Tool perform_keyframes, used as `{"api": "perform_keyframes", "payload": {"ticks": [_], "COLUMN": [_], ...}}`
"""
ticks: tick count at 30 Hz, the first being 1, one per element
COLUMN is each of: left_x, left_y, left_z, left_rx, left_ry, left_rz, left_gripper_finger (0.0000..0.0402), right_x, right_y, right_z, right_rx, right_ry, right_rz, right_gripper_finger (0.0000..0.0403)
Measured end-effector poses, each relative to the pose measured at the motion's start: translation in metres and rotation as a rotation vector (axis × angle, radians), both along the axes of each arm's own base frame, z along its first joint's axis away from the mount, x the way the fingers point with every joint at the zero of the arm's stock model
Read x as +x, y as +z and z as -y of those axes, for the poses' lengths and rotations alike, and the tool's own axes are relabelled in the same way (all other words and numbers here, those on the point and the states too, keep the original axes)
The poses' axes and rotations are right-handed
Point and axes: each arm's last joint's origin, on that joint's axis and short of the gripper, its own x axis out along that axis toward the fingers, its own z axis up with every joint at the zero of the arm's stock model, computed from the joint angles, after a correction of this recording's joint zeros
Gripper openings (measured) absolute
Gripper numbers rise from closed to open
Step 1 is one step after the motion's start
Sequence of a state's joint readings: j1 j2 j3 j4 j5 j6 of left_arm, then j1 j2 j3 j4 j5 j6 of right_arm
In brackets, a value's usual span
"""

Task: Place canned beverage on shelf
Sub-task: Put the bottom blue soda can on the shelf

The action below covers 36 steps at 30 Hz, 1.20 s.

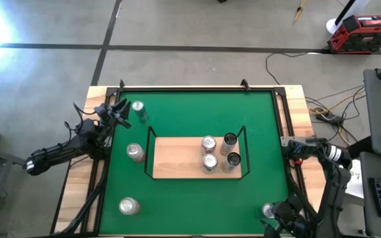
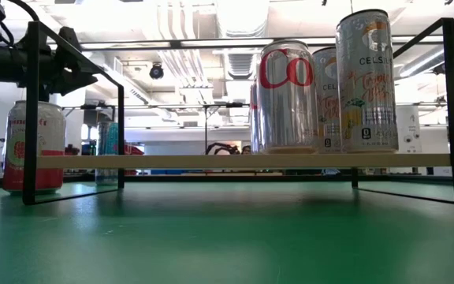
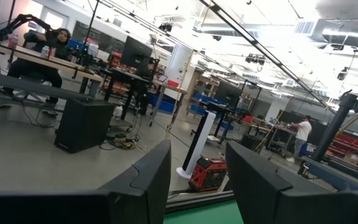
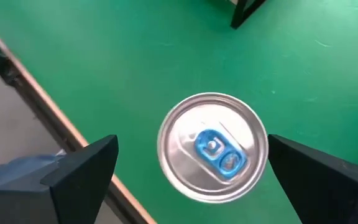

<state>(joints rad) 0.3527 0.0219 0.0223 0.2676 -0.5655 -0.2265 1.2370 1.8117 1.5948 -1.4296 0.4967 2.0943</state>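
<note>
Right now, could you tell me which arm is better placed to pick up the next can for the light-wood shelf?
The right. Its open gripper hovers above the silver can with a blue tab near the green table's corner, fingers either side. The left gripper is part open, raised at the far left edge.

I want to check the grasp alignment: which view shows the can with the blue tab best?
The right wrist view: the can fills it from above, between the open right gripper fingers. The high view shows only its top at the table's near right corner; the other views miss it.
</note>
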Motion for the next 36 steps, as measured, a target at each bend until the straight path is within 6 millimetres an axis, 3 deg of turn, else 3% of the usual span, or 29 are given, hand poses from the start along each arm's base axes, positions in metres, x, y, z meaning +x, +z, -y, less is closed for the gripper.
{"api": "perform_keyframes", "payload": {"ticks": [12,16,21,29,36], "left_x": [0.000,0.000,0.000,0.000,0.000], "left_y": [0.000,0.000,0.000,0.000,0.000], "left_z": [0.000,0.000,0.000,0.000,0.000], "left_rx": [0.000,0.000,0.000,0.000,0.000], "left_ry": [0.000,0.000,0.000,0.000,0.000], "left_rz": [0.000,0.000,0.000,0.000,0.000], "left_gripper_finger": [0.0137,0.0137,0.0137,0.0137,0.0137], "right_x": [0.010,0.010,0.010,0.015,0.053], "right_y": [-0.017,-0.017,-0.016,-0.010,0.011], "right_z": [0.004,0.004,0.004,0.004,0.018], "right_rx": [-0.039,-0.031,-0.030,-0.022,-0.020], "right_ry": [-0.152,-0.173,-0.177,-0.173,-0.139], "right_rz": [-0.091,-0.085,-0.092,-0.083,-0.104], "right_gripper_finger": [0.0384,0.0329,0.0225,0.0222,0.0222]}}
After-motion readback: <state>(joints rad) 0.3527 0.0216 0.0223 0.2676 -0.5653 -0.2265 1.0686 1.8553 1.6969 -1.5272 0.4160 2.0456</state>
